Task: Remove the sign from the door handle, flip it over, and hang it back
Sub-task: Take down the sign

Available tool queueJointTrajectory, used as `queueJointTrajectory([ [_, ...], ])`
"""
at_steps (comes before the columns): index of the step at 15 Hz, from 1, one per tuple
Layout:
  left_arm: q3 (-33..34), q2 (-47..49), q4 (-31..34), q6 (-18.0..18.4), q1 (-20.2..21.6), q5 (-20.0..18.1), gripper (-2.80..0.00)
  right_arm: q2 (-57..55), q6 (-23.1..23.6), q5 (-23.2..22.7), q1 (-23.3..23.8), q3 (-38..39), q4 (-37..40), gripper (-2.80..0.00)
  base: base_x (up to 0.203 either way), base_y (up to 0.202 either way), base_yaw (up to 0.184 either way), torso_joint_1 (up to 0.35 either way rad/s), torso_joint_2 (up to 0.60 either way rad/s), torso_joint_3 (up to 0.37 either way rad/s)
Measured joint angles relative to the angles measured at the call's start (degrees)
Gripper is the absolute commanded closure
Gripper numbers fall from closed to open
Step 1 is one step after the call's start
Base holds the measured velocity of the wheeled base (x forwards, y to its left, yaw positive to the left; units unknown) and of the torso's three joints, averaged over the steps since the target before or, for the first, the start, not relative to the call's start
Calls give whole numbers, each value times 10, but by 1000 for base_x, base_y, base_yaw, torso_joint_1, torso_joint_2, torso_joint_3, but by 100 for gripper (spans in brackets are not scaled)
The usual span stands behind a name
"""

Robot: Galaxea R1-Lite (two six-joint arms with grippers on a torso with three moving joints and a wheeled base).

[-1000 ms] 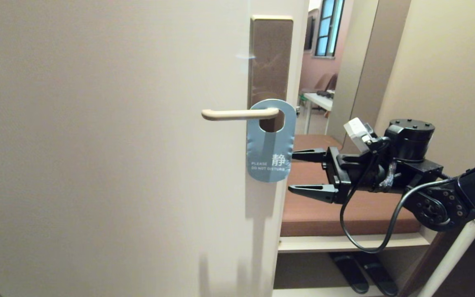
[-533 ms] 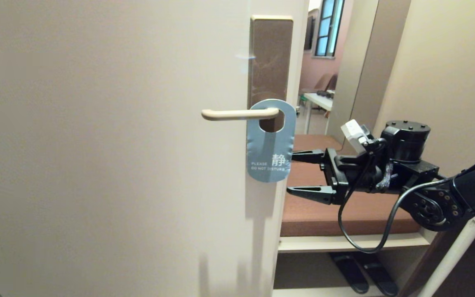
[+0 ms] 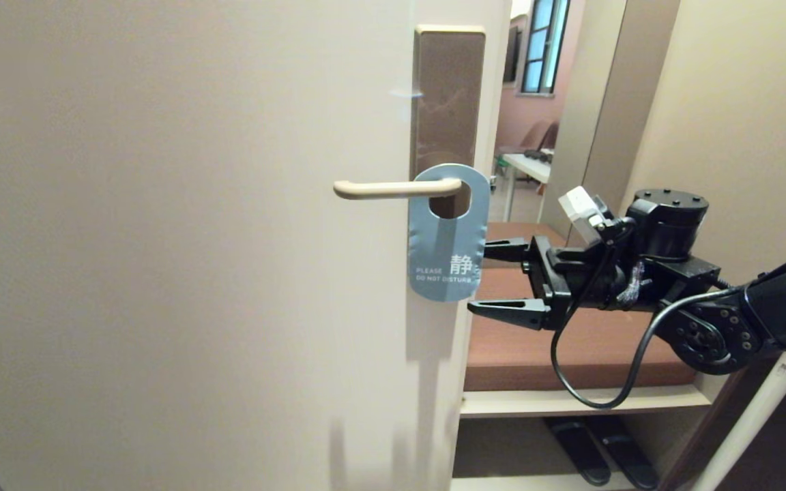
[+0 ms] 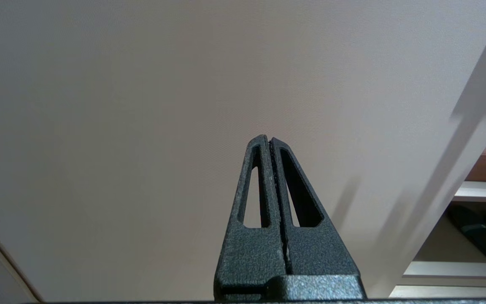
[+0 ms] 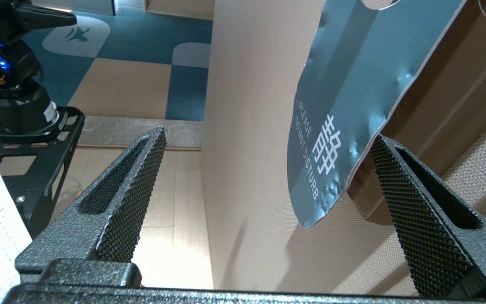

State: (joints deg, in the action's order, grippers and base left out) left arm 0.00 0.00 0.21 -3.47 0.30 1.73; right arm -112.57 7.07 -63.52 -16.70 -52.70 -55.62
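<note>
While my right gripper (image 3: 492,278) has crept in from the door's edge over the last second, jaws spread wide, its tips now flank the sign's lower right edge without closing. I judge the grasp is next. The sign (image 3: 447,235) hangs blue face out on the door handle (image 3: 393,189), slightly dented, white text low. My left gripper (image 4: 270,141) is parked, closed and empty.
</note>
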Motion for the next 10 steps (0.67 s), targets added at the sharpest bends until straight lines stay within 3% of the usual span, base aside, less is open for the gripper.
queueJointTrajectory([
  [10,0,0,0,0,0,0,0,6,0,-8,-9,10,0,-280,0,0,0,0,0,0],
])
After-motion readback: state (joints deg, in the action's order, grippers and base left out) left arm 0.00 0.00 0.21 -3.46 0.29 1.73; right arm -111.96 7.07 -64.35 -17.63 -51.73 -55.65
